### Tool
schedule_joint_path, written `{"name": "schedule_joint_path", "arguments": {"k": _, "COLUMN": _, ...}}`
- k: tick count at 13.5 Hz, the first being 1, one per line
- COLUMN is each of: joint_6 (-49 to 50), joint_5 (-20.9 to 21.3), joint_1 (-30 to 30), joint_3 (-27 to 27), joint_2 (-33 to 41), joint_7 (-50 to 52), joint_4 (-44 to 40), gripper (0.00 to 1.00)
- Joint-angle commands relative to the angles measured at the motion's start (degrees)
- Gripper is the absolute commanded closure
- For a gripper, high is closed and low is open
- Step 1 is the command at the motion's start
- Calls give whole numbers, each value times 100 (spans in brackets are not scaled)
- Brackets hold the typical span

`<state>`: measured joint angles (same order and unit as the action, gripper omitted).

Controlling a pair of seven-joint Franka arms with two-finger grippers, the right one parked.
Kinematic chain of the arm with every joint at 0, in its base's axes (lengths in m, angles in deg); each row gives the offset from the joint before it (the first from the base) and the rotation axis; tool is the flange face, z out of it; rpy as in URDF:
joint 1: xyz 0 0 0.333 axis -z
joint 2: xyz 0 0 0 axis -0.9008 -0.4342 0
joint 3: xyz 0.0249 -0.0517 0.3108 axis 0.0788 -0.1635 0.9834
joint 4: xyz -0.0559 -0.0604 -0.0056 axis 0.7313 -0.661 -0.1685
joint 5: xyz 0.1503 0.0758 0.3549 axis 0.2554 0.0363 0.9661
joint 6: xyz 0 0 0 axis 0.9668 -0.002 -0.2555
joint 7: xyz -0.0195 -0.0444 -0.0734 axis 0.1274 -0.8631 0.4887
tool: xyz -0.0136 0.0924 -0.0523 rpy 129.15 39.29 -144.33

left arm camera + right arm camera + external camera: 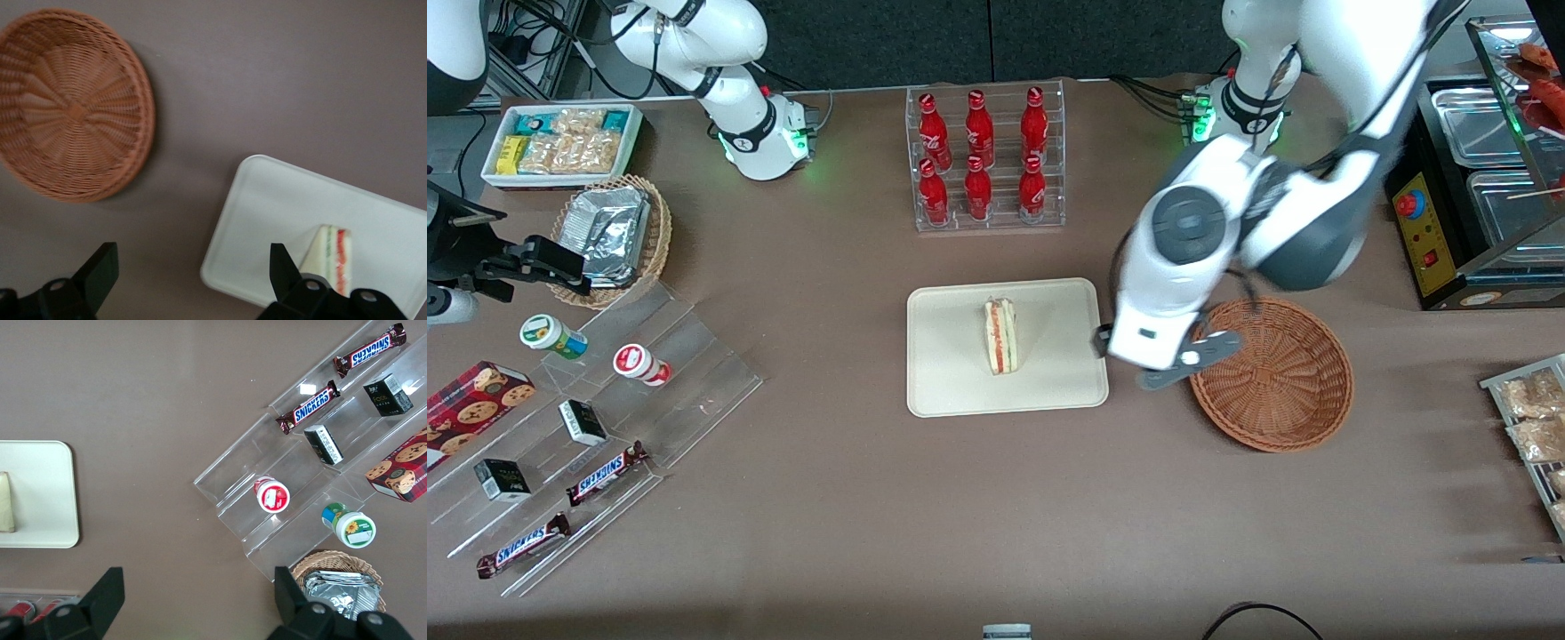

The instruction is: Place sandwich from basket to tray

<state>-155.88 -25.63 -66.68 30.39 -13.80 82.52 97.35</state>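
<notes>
One sandwich (1001, 336) is in play, and it lies near the middle of the cream tray (951, 391), its red and green filling edge showing, clear of the rim on every side. The reddish-brown wicker basket (1285, 391) sits just beside the tray, toward the working arm's end of the table, and it holds nothing that either view shows. The gripper (190, 280) hangs above the bare strip of tabletop between basket and tray, with its two fingers (100, 270) spread wide and nothing between them; in the wrist view the sandwich (328, 257) shows past one fingertip, apart from it and well below it. In the front view the arm's wrist housing covers most of the fingers, so the height of the gripper over the table is hard to judge, though it looks well lifted. As far as the task goes, the carrying and setting down appear done: the sandwich is out of the basket and resting on the tray, released. What is left seems only to draw the arm clear.
</notes>
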Motion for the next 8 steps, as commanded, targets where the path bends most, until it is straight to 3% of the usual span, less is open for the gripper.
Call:
{"name": "schedule_joint_path", "arguments": {"k": 1, "joint_6": 605, "joint_5": -335, "joint_1": -460, "joint_3": -45, "joint_2": 604, "joint_7": -990, "joint_4": 133, "gripper": 0}}
{"name": "schedule_joint_path", "arguments": {"k": 4, "joint_6": 931, "joint_5": -353, "joint_1": -734, "joint_3": 34, "joint_2": 939, "joint_7": -1817, "joint_4": 124, "gripper": 0}}
{"name": "schedule_joint_path", "arguments": {"k": 8, "joint_6": 1335, "joint_5": -853, "joint_1": -252, "joint_3": 1577, "joint_2": 1545, "joint_7": -3205, "joint_4": 168, "gripper": 0}}
